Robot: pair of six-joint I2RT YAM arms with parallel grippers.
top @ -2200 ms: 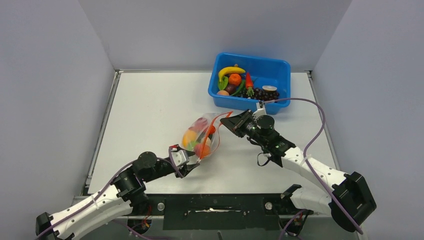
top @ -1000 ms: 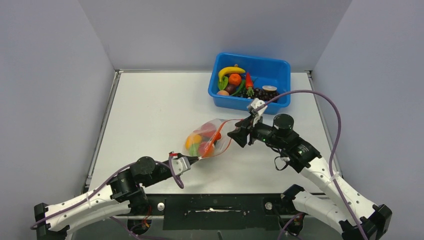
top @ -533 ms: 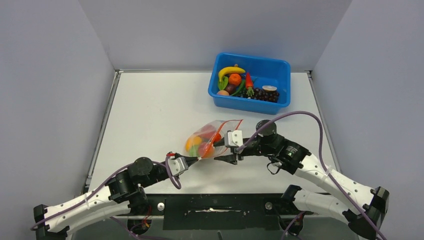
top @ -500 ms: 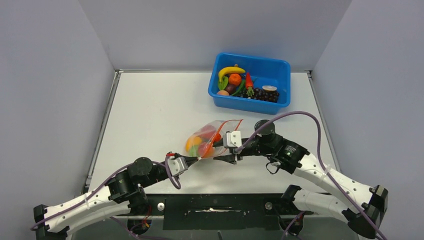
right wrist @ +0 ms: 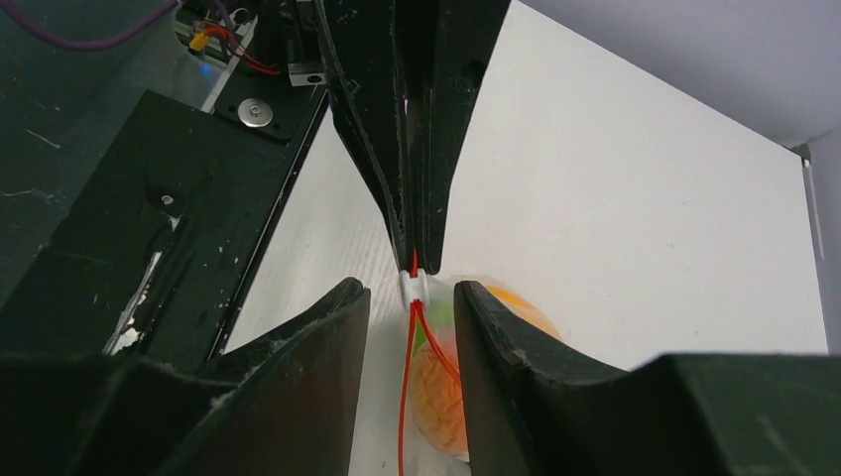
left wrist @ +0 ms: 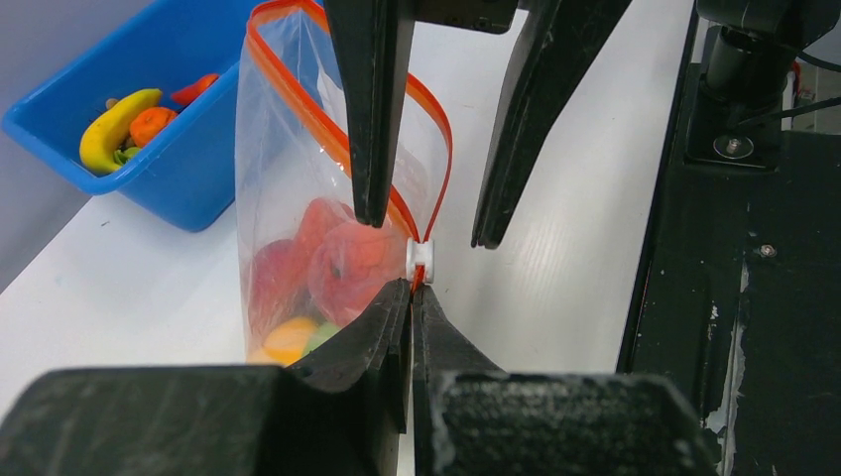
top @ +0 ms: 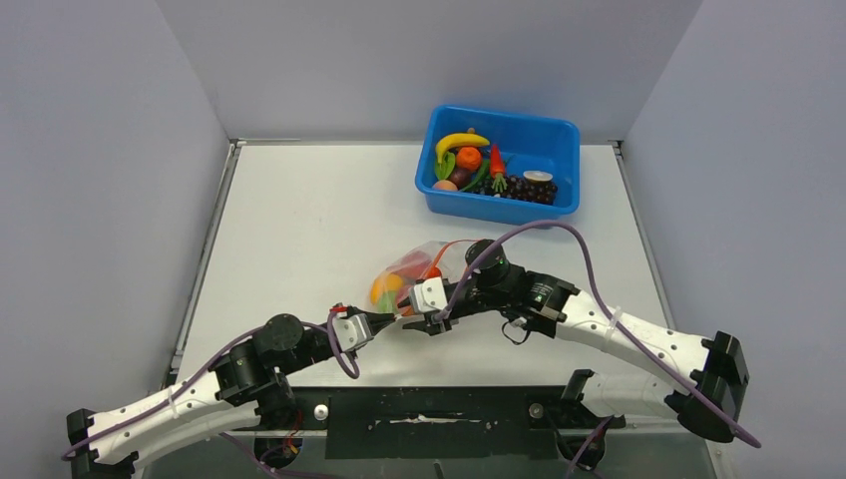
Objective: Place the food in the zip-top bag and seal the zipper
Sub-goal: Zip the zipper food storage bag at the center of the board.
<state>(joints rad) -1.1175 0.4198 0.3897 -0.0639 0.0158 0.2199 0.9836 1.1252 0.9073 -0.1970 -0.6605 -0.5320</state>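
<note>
**Right gripper now at the near end of the zipper**

Half a second ago the right gripper [top: 427, 321] sat further right along the bag's mouth; a second ago it was out at the far right corner. We now see it drawn in to the near end, just beside the left gripper [top: 385, 321], with its jaws narrower than before. They stand apart on either side of the white slider [left wrist: 420, 260], with a gap showing on each side in the right wrist view.

The left gripper [left wrist: 410, 297] stays clamped on the near corner of the zip-top bag [top: 419, 267], just below the slider. The bag has barely shifted. It lies near the middle of the worktop [top: 299, 220], well short of the blue bin [top: 559, 135], with the food [left wrist: 347, 273] bunched at its left end. The zipper [left wrist: 298, 83] still gapes along the bag's mouth.
</note>
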